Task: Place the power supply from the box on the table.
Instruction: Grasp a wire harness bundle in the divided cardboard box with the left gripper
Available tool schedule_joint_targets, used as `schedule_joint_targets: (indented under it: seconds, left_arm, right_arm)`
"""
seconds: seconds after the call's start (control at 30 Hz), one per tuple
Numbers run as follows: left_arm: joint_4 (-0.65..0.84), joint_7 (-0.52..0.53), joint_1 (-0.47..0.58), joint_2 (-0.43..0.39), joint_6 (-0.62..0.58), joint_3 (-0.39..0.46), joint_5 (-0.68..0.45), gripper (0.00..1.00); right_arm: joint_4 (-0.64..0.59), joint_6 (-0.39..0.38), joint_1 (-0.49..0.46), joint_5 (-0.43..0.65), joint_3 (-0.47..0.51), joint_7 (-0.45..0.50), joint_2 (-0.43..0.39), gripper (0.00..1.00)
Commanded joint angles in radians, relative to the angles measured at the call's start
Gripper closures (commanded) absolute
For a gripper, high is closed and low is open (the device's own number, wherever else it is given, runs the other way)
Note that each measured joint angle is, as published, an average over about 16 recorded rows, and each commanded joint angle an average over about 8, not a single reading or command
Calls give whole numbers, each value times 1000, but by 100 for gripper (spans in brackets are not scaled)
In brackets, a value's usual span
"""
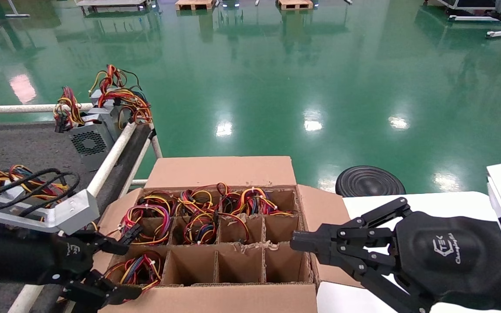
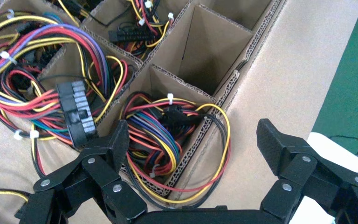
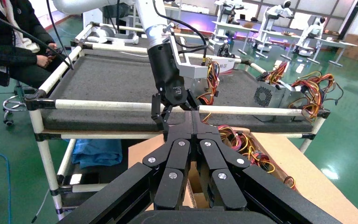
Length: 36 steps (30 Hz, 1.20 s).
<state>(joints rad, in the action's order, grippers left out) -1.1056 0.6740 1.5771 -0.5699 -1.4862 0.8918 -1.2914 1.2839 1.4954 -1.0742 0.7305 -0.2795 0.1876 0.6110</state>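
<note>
The brown box (image 1: pixel 220 171) stands open in front of me, and several of its divider cells hold bundles of red, yellow and black wires. In the near-left cell only a power supply's wires (image 1: pixel 137 269) (image 2: pixel 163 135) show; its metal body is hidden. My left gripper (image 1: pixel 126 266) (image 2: pixel 193 140) hangs open just above that cell, one finger on each side of the wire bundle. My right gripper (image 1: pixel 295 241) (image 3: pixel 192 116) is shut on nothing beside the box's right wall. Silver power supplies (image 1: pixel 91 134) (image 3: pixel 272 95) lie on the dark grey table (image 1: pixel 15 148).
A white tubular rail (image 1: pixel 111 156) separates the table from the box. Another wired unit (image 1: pixel 2 184) lies on the table behind my left arm. A smooth white tabletop (image 1: pixel 429 204) and a black round disc (image 1: pixel 370 181) lie to the right. A seated person (image 3: pixel 9 42) is beside the table.
</note>
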Motion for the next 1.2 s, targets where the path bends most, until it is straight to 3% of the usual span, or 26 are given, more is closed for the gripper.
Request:
schedule_joint_targets:
  seconds: [0.03,1.2]
  left_arm:
    - [-1,11,-4,3,1,1,2,0]
    - [-40,183,-79,31,66,5,45,0]
  right_arm:
    - [0,0,0,0,0,0,0,100]
    - [0,0,0,0,0,0,0,100]
